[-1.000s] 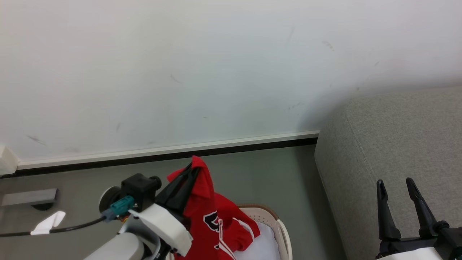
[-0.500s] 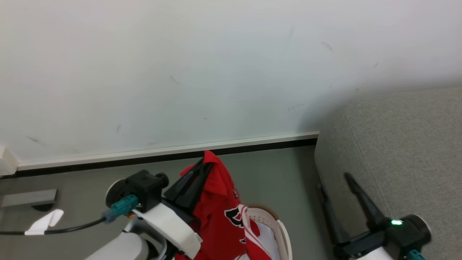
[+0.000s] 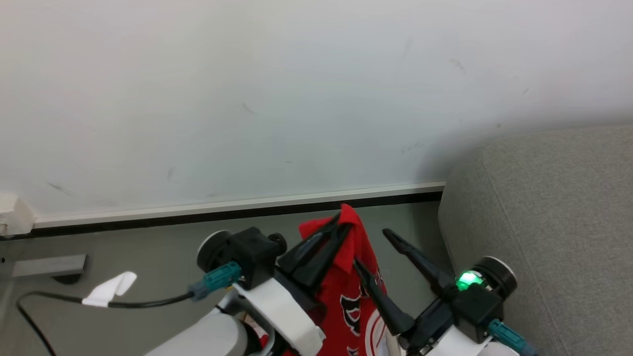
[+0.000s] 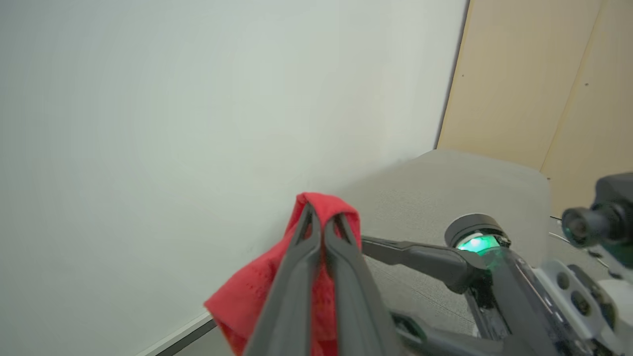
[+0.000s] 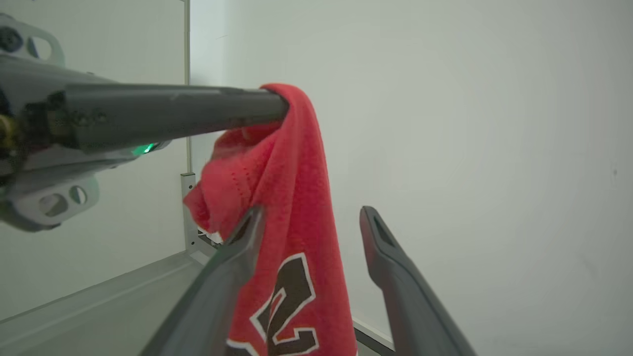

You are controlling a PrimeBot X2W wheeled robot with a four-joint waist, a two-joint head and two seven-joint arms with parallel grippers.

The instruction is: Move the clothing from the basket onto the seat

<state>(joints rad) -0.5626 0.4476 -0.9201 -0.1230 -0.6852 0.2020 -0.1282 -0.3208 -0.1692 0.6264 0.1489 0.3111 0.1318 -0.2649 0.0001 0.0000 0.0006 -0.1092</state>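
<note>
On the grey floor at the far left, a black cable [image 3: 148, 300] with a white tag [image 3: 110, 295] runs to the left arm. The left gripper [image 3: 344, 226] points up and to the right, its two fingers pressed together on a top fold of the red shirt [image 3: 352, 291]. The left wrist view shows the same pinch, with red cloth bunched over the tips. The shirt hangs down from that hold, lifted in the air, and its lower part runs off the bottom edge of the head view. The right gripper [image 3: 371, 247] sits just beside the shirt with its fingers spread wide, gripping nothing. In the right wrist view the cloth, with black lettering edged in white, hangs across the gap; I cannot tell whether either finger touches it. The grey sofa [image 3: 554, 222] stands at the far right against the white wall [image 3: 247, 99], apart from the shirt.
</note>
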